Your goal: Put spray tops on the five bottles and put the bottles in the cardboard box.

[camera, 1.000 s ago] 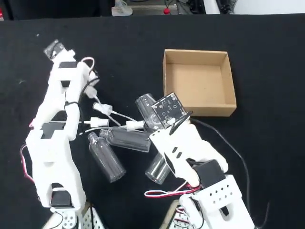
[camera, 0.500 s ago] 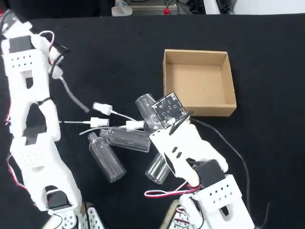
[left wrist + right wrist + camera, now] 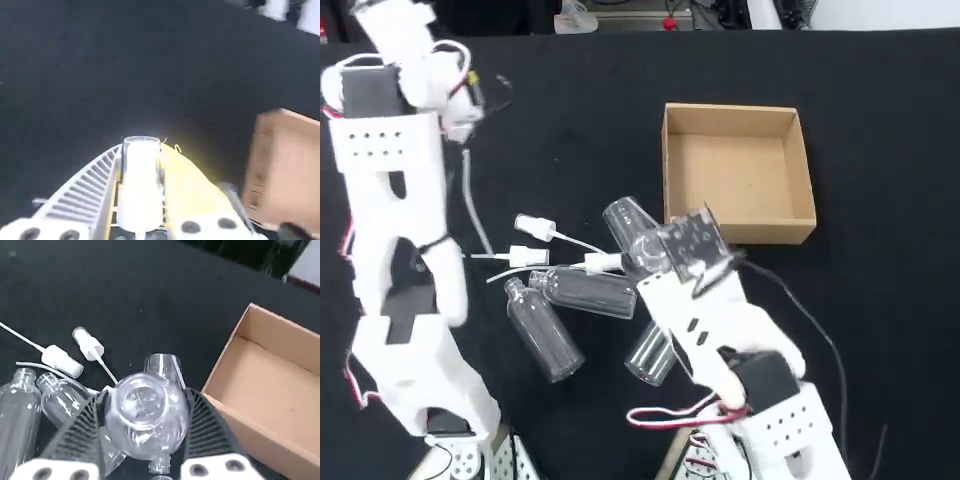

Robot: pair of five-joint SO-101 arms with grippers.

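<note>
My left gripper (image 3: 463, 100) hangs high over the table's far left, shut on a white spray top (image 3: 141, 180) whose thin tube (image 3: 472, 205) dangles below it. Near the table's middle my right gripper (image 3: 146, 400) is shut on a clear bottle (image 3: 146, 422), just left of the cardboard box (image 3: 760, 232). Another bottle (image 3: 623, 218) lies right beyond the held one. Two bottles (image 3: 545, 335) (image 3: 585, 292) lie to the left, and one (image 3: 648, 352) sits partly under the right arm. Three spray tops (image 3: 535, 227) (image 3: 525, 256) (image 3: 603, 263) lie among them.
The open box (image 3: 280, 385) has nothing in it. Black cloth covers the table. Both arm bases stand at the near edge. Cables and clutter line the far edge behind the table.
The left arm has lifted and swung toward the far left, carrying a spray top and its tube off the table. The right arm has tipped slightly with its bottle.
</note>
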